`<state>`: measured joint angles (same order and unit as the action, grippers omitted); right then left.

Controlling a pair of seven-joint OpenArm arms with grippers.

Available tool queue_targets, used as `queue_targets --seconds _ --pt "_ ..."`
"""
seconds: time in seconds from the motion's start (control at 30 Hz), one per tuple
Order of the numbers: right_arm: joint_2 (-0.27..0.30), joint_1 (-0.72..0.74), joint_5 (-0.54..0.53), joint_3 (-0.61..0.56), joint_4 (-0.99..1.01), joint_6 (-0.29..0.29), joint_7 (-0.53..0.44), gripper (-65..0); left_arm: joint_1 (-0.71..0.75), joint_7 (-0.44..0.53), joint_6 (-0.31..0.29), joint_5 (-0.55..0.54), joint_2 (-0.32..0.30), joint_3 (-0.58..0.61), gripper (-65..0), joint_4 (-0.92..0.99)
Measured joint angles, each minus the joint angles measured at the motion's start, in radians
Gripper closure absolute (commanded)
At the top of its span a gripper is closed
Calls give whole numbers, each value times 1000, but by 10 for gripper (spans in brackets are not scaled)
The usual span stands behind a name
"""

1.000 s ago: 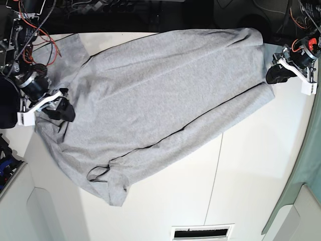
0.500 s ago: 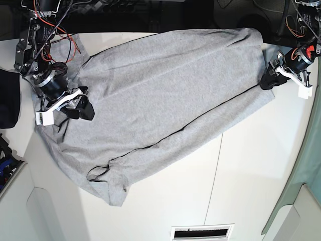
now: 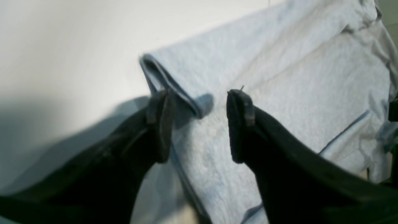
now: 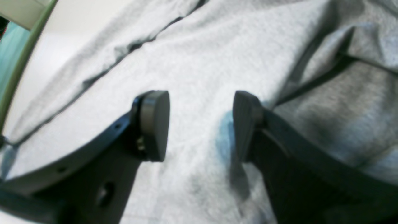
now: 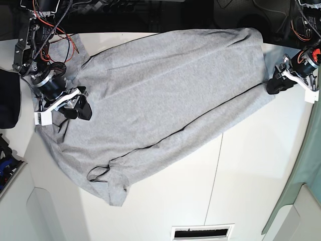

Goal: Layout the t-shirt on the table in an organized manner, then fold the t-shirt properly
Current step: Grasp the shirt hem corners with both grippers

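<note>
The light grey t-shirt [image 5: 165, 85] lies spread at a slant across the white table [image 5: 251, 165], with a dark trim line along its lower fold. My right gripper [image 5: 76, 108] hovers over the shirt's left part; in the right wrist view it [image 4: 200, 124] stands open above the flat grey cloth [image 4: 202, 56]. At the shirt's right corner is my left gripper [image 5: 275, 86]. Seen from the left wrist, it [image 3: 199, 102] is open too, and a curled corner of the shirt's hem [image 3: 169, 85] lies between its fingertips, ungripped.
A dark cloth bundle [image 5: 7, 105] sits at the table's left edge. A seam [image 5: 215, 170] runs down the tabletop and a vent slot [image 5: 202, 232] lies at the front edge. A teal-green surface [image 5: 306, 165] borders the right side. Red and black cables [image 5: 47, 35] hang at the back left.
My right gripper moved from the shirt's left edge in over the cloth, then eased back slightly. The left gripper shifted a little down and right at the shirt's corner. The shirt barely moved.
</note>
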<state>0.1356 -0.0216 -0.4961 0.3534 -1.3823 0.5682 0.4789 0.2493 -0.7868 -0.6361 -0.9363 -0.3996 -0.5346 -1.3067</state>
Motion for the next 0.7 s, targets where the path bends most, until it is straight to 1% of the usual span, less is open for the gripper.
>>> queue_targets --seconds 0.07,0.13,0.17,0.3,0.47,0.57,0.7 --pt "0 0 5 0 0 0 0 -323 0 -20 0 0 -2 -5 -305 -11" --pt "0 0 4 0 0 0 0 -323 0 -65 0 -29 -1 -3 -305 -18" --pt "0 0 4 0 0 0 0 -323 0 -68 0 -30 1 -1 -305 -18" --pt "0 0 4 0 0 0 -4 -323 14 -66 0 -30 7 15 -305 -19" --pt "-1 0 3 0 0 0 -4 -323 19 -57 0 -22 53 38 -305 -19" --pt "0 0 3 0 0 0 -4 -323 19 -20 0 10 68 45 -305 -19" --pt "0 0 2 0 0 0 -4 -323 12 10 6 14 69 44 -305 -19"
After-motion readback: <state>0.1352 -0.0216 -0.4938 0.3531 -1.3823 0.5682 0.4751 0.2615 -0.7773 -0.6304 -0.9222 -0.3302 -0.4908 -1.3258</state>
